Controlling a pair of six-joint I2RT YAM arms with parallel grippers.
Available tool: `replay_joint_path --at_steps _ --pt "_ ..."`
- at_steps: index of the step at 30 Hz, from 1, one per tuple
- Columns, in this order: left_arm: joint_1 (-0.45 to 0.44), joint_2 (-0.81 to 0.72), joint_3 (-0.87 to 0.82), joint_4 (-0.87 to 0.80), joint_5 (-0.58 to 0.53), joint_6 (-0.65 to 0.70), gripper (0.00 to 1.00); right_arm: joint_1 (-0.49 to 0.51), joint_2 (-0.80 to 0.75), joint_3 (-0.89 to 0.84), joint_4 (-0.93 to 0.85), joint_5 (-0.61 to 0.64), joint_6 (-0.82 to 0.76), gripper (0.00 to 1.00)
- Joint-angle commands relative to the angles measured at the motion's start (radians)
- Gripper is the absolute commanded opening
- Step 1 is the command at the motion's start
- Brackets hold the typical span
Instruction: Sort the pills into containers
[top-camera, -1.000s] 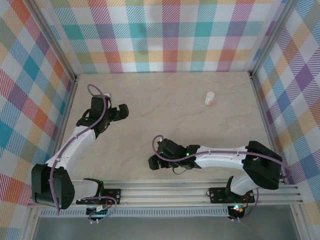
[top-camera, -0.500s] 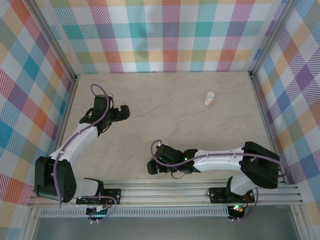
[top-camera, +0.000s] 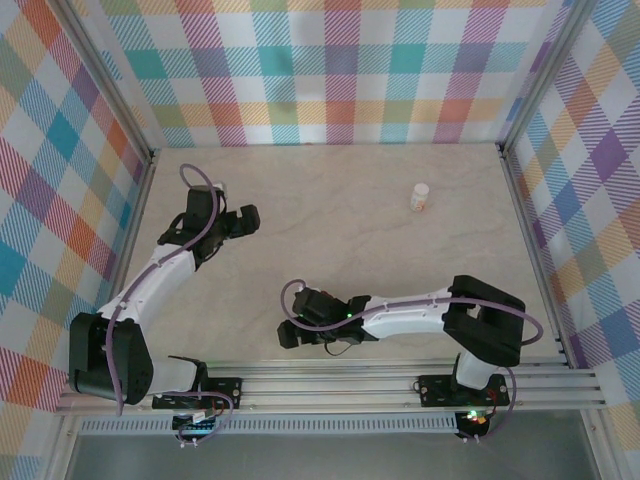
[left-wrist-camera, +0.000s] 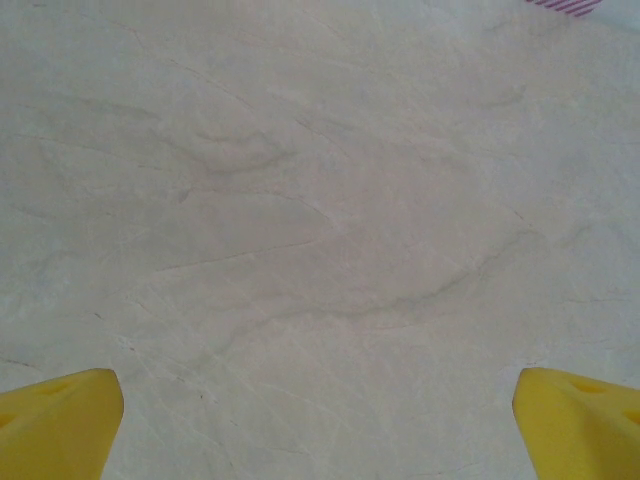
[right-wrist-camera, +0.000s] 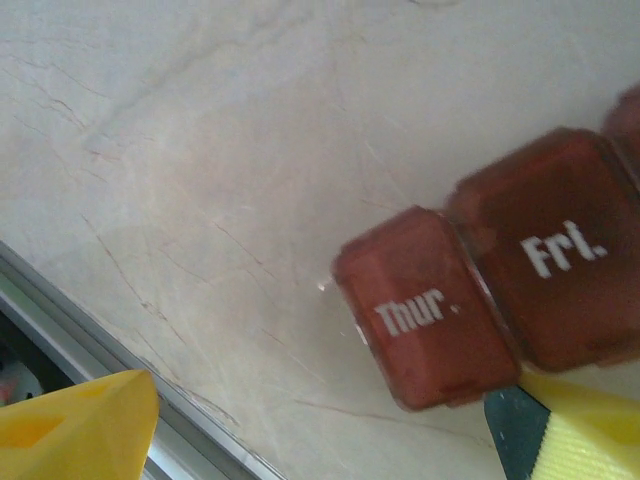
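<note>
Marbled beige tabletop (top-camera: 340, 220), plaid walls (top-camera: 330, 70) (containers (right-wrist-camera: 480, 290) nr front rail (top-camera: 400, 383)).

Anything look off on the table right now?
The containers lie skewed to the table's front rail. They sit off-centre in the open right hand, close beside one finger. The Thur. and Fri. lids are shut.

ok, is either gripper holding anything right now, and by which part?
Nothing held. Left gripper open over the table. Right gripper open; dark red-brown plastic compartment strip lies beside one finger only.
</note>
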Motion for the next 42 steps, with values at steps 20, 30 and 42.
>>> replay_joint_path --at_steps 20,30,42 --pt "0.008 -0.027 0.037 -0.004 -0.018 0.001 1.0 -0.067 0.153 0.265 0.011 -0.036 -0.094 0.89" --pt "0.021 0.034 0.067 -0.041 -0.016 -0.017 1.0 -0.152 -0.067 0.177 -0.068 -0.011 -0.197 0.91" --pt "0.024 0.046 0.06 -0.04 0.04 -0.041 1.0 -0.336 0.054 0.243 -0.148 -0.123 -0.31 0.89"
